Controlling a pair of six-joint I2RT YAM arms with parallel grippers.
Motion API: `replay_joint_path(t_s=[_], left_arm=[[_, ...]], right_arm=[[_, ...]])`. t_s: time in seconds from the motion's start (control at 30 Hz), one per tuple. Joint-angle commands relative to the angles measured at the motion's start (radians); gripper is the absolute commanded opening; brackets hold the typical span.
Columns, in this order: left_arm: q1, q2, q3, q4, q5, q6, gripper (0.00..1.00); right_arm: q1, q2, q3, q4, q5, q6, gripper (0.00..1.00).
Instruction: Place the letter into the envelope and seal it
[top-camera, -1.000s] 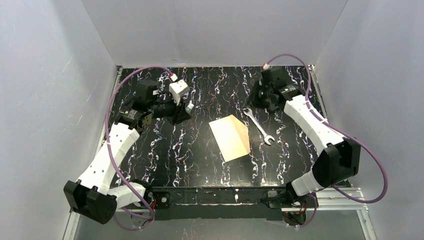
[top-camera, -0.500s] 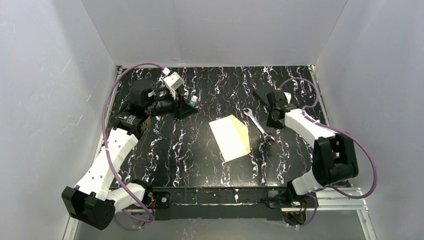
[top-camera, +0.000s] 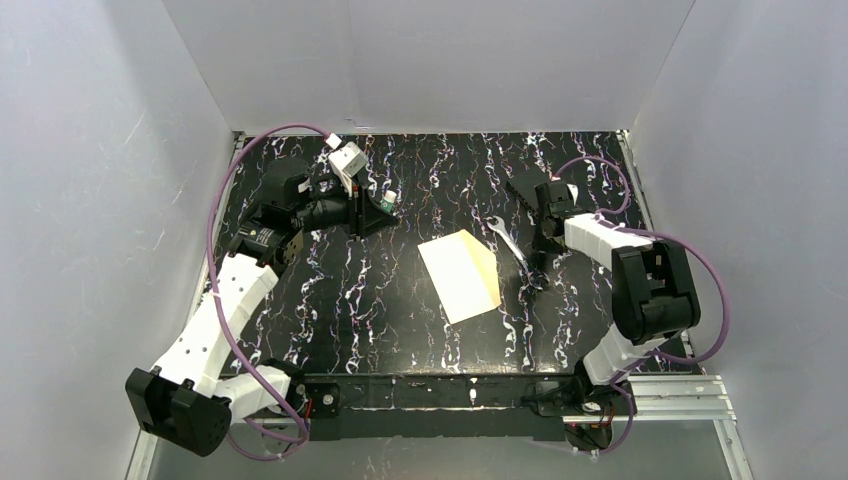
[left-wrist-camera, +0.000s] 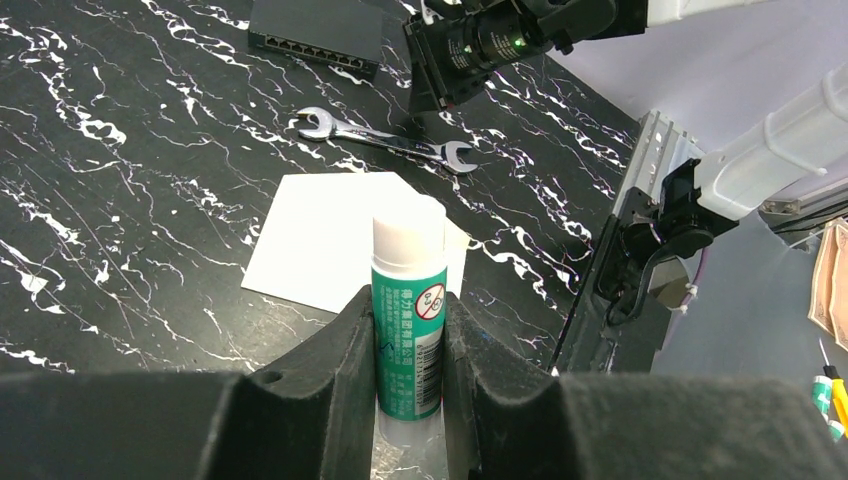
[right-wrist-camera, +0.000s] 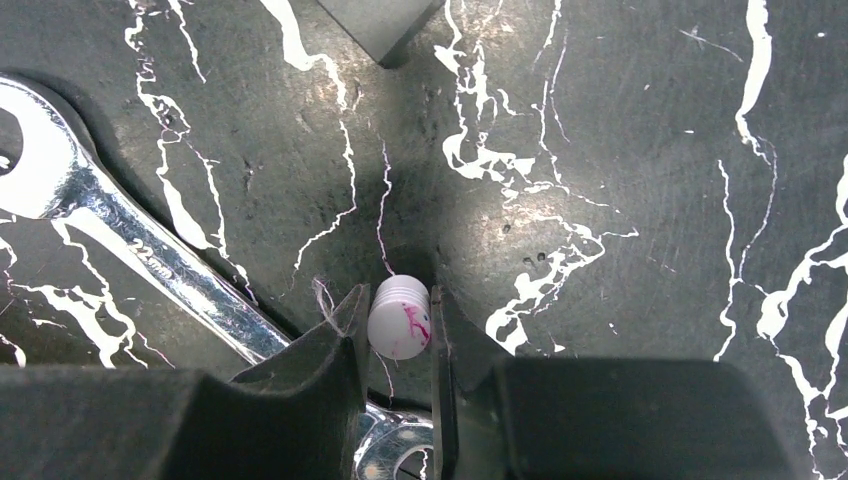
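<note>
Envelope (top-camera: 455, 280): laid flat at centre of table (top-camera: 330, 290), long axis running far-to-near, near end skewed rightward.
Open flap: tan strip seen along the envelope's right long edge, on the same axis.
Left gripper (left-wrist-camera: 408, 305): clamped on green glue stick (left-wrist-camera: 408, 262), left of envelope.
Right gripper (right-wrist-camera: 398, 300): pinching small white cap (right-wrist-camera: 399, 320), beside wrench (right-wrist-camera: 150, 255).

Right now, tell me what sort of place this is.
Probably a robot test cell: plain white panels box in a black marbled table, a left arm and right arm are bolted at its near edge, with props like a wrench and envelope.
</note>
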Motion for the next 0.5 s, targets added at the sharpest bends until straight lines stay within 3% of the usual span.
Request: replay_joint_path(t_s=[0.0,0.13,0.47], left_arm=[[0.001,-0.009,0.006,0.001,0.014,-0.002,0.0],[0.001,-0.007,0.011,-0.012,-0.011,0.014,0.0],[0.001,-0.021,0.013,0.011,0.0,0.005,0.0]], right_arm=[[-0.002,0.029,-0.001,0.041,-0.011,-0.011,0.25],[-0.002,0.046,0.009,0.03,-0.023,0.002,0.27],[-0.002,0.004,0.068,-0.043,-0.051,0.026,0.51]])
